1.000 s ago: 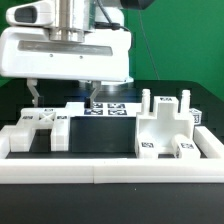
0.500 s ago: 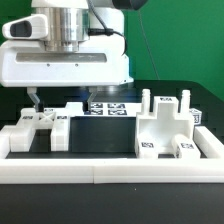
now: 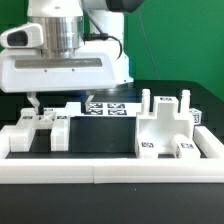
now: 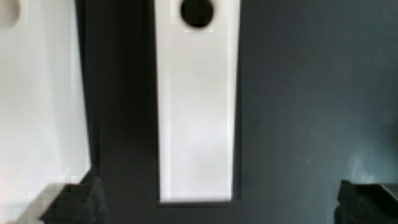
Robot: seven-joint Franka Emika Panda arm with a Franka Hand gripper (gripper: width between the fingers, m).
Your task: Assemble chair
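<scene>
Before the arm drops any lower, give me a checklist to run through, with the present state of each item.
1. Claw open: ok.
2. Nothing held in the claw: ok.
3. Long white slab lies between the fingertips in the wrist view: ok.
4. Room for a finger between the slab and the white piece beside it: cannot tell.
5. Height of the claw above the slab: cannot tell.
6. Block with posts, at the exterior view's right, apart from the claw: ok.
</scene>
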